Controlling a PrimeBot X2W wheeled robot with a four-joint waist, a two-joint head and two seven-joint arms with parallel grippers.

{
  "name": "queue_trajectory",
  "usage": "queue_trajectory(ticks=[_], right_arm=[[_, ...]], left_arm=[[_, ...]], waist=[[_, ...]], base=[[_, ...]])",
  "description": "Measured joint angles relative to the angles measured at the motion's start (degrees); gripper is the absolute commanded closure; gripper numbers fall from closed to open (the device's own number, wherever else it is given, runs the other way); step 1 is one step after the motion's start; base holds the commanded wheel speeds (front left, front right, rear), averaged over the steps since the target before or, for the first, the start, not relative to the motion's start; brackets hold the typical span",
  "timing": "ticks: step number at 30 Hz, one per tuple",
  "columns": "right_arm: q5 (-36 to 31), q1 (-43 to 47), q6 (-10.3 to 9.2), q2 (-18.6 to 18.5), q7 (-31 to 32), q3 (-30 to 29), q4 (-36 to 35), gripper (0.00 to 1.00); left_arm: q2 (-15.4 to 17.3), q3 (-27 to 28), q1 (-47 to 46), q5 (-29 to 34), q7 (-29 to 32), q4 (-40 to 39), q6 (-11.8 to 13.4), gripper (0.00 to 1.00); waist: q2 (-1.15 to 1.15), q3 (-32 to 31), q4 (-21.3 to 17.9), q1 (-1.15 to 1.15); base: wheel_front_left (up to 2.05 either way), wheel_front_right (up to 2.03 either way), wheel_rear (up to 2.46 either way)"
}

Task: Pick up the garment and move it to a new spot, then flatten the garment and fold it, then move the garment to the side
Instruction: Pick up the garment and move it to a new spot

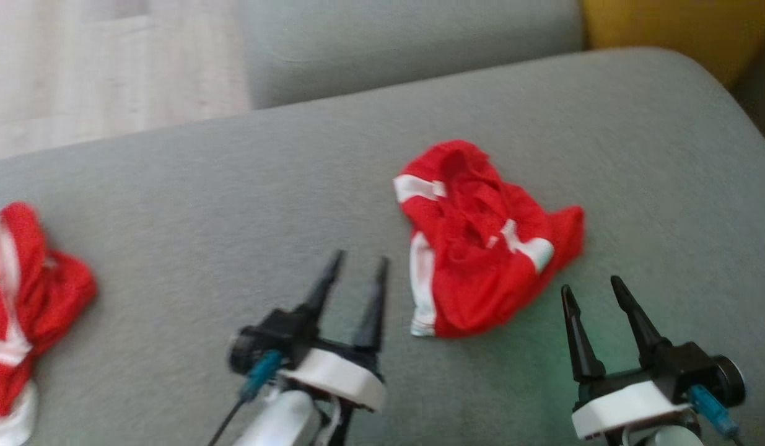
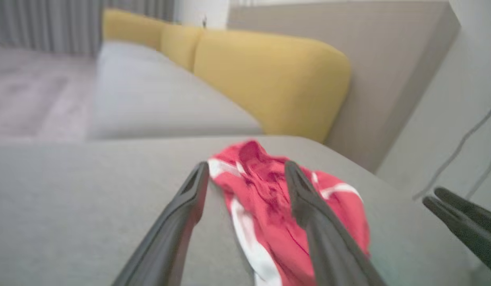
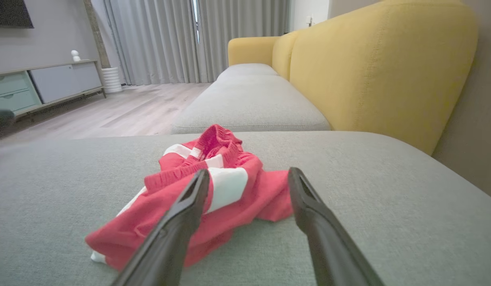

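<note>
A crumpled red garment (image 1: 481, 248) with white stripes lies on the grey sofa cushion (image 1: 233, 186), right of centre in the head view. My left gripper (image 1: 360, 259) stands open just left of its near edge, nothing between the fingers. My right gripper (image 1: 590, 284) is open too, just below the garment's right corner. In the left wrist view the garment (image 2: 265, 190) lies just beyond my open left gripper (image 2: 245, 169), apart from the fingers. Looking along the right wrist, the garment (image 3: 213, 186) sits ahead of and left of my open right gripper (image 3: 248, 174).
A second red and white garment (image 1: 23, 297) lies bunched at the cushion's left edge. The yellow backrest (image 3: 380, 59) rises along the right side. Another grey cushion (image 1: 407, 43) lies beyond, with wooden floor (image 1: 109, 62) to the far left. My right gripper's fingers (image 2: 460, 218) show in the left wrist view.
</note>
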Motion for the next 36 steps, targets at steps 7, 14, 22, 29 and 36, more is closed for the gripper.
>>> queue_trajectory(ticks=[7, 14, 22, 29, 36], right_arm=[[3.6, 1.2, 0.0, 0.1, 0.0, -1.6, -1.8, 0.0], [4.1, 6.8, 0.0, -0.7, 0.0, -0.8, -4.8, 0.0], [3.6, 7.7, 0.0, -1.1, 0.0, -2.8, -5.4, 0.0], [3.0, 8.4, 0.0, 0.0, 0.1, -2.4, -5.4, 0.0], [3.0, 8.7, 0.0, 0.1, 0.1, -2.3, -5.3, 0.0]], left_arm=[[0.7, 15.8, 10.7, 11.7, -0.1, -11.9, 2.4, 0.0], [0.8, 26.2, 22.8, 18.3, -0.1, -18.1, 1.5, 0.0], [0.3, 29.3, 28.7, 21.0, -0.1, -18.3, -1.7, 0.0], [0.2, 29.0, 28.6, 22.6, -0.1, -18.2, -2.2, 0.0], [0.2, 27.8, 28.1, 22.7, -0.1, -17.8, -2.0, 0.0]], waist=[[0.0, -3.4, 6.7, 0.0], [0.0, -6.1, 9.7, -0.01], [0.0, -5.9, 10.2, 0.0], [0.0, -5.6, 10.3, 0.01], [0.0, -5.8, 10.1, 0.01]], base=[[0.0, 0.0, 0.0], [0.0, 0.0, 0.0], [0.0, 0.0, 0.0], [0.0, 0.0, 0.0], [0.0, 0.0, 0.0]])
